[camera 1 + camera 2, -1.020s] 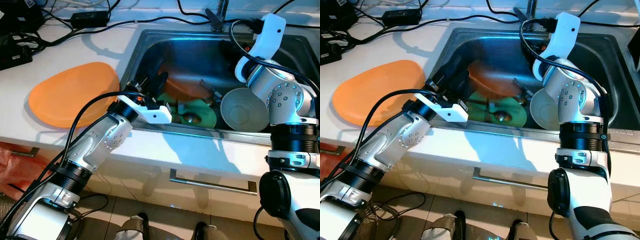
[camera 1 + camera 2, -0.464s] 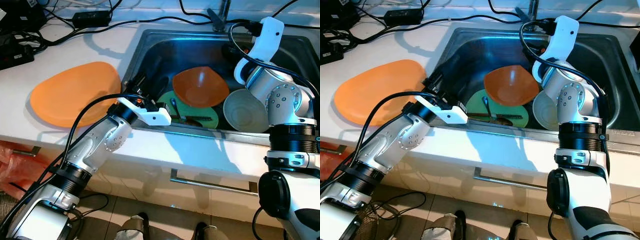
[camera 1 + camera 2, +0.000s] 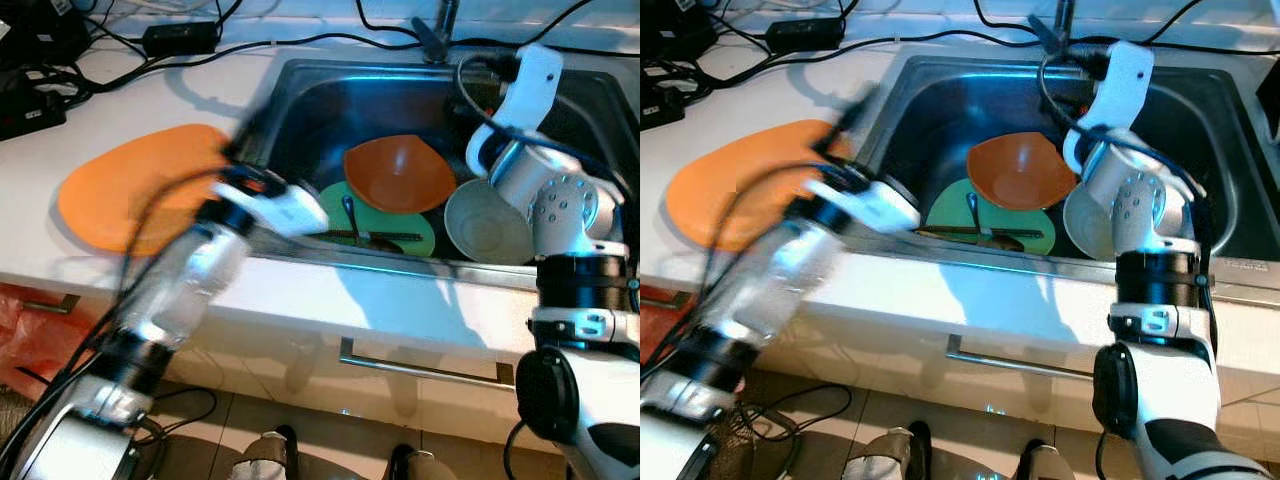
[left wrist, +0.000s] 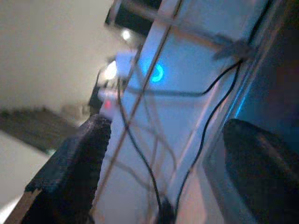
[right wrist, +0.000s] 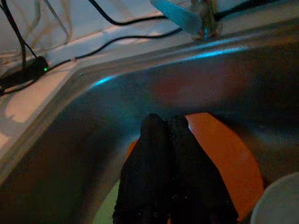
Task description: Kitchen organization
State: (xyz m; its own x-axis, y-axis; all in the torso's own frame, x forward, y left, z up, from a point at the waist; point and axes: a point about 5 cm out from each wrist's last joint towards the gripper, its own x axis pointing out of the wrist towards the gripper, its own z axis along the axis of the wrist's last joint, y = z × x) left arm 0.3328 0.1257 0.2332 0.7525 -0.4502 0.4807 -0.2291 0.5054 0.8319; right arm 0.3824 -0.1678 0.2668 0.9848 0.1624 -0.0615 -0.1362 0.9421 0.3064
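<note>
An orange bowl (image 3: 400, 173) sits open side up in the steel sink (image 3: 330, 90), partly on a green plate (image 3: 400, 232) that holds a spoon (image 3: 372, 237). A pale bowl (image 3: 487, 222) lies tilted beside them on the right. My right gripper (image 5: 164, 122) is shut on nothing and hovers just over the orange bowl (image 5: 233, 158). My left arm (image 3: 190, 270) is blurred over the sink's left rim, and my left gripper (image 4: 163, 154) stands open with nothing between its fingers (image 4: 70, 172). An orange plate (image 3: 120, 190) lies on the white counter left of the sink.
Black cables and a power brick (image 3: 180, 38) run along the back of the counter (image 3: 100, 90). The tap (image 3: 432, 35) stands behind the sink. A drawer handle (image 3: 425, 368) is below the counter's front edge. A red bag (image 3: 25, 330) hangs at the lower left.
The orange bowl, tilted by my left gripper a second ago, now rests upright in the sink. My left arm has pulled out of the sink, up and left. The right arm barely moved.
</note>
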